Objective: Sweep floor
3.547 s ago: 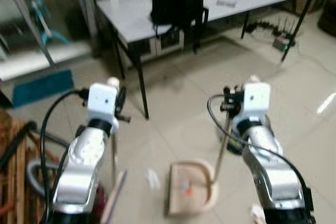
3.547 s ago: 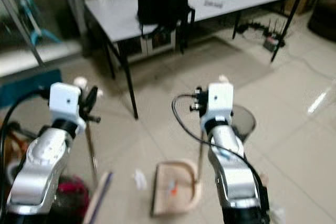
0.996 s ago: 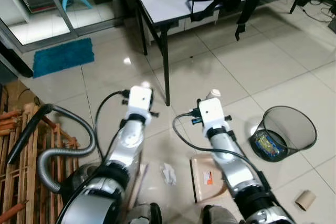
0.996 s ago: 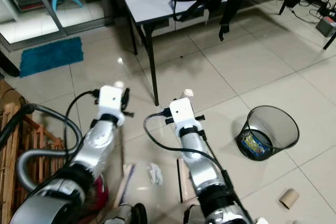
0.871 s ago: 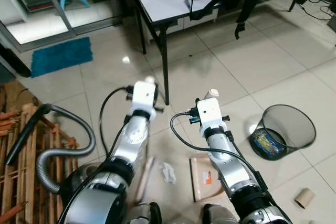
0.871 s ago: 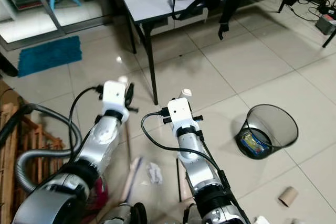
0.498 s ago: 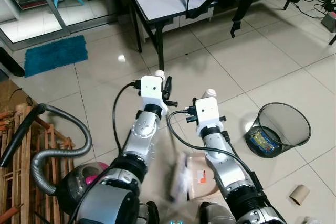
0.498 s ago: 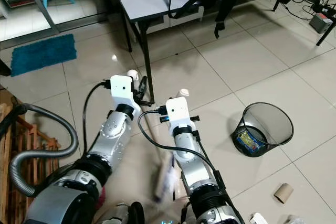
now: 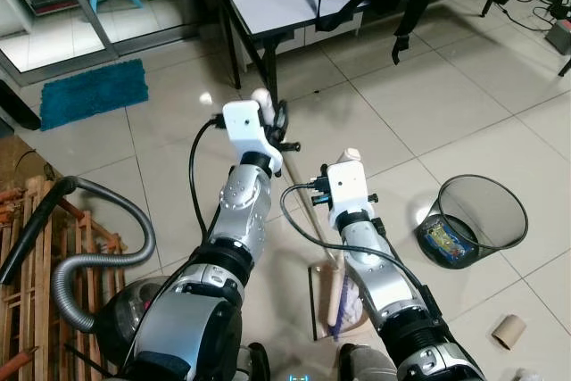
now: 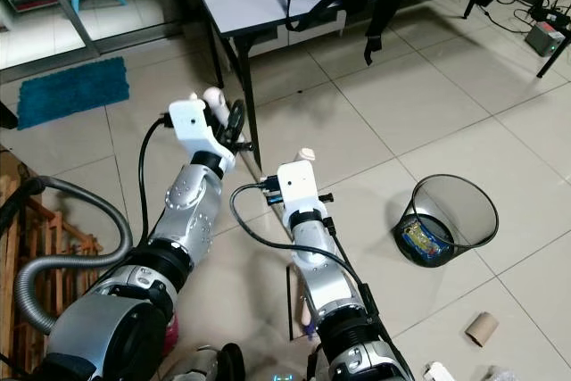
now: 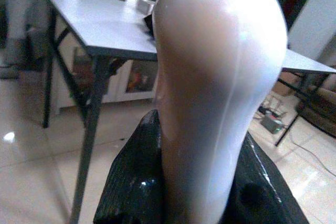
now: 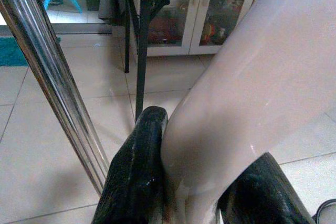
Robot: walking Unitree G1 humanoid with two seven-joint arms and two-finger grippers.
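— What do the fingers have?

— My left gripper [image 11: 197, 192] has its black fingers [image 11: 131, 182] clamped on the pale rounded top of the broom handle [image 11: 220, 77]. My right gripper [image 12: 191, 182] is closed the same way round the pale grip of the dustpan handle [image 12: 247, 93]; the broom's steel shaft [image 12: 58, 87] runs just beside it.

— And further out?

— The broom [image 9: 308, 211] slants from the left gripper, far and left, down to its head [image 9: 339, 296], which lies on the dustpan [image 9: 319, 310] on the tiles near my feet. I can't tell whether the scraps are under the bristles.

— So which step?

— I judge it's the end of a stroke, pushing litter into the pan. Next I'd hold the pan flat, lift the broom away, then carry the pan right to the wire bin [image 9: 477, 220]. A cardboard tube [image 9: 507, 332] lies unswept, near right, and the vacuum cleaner [image 9: 134, 305] sits on my left.
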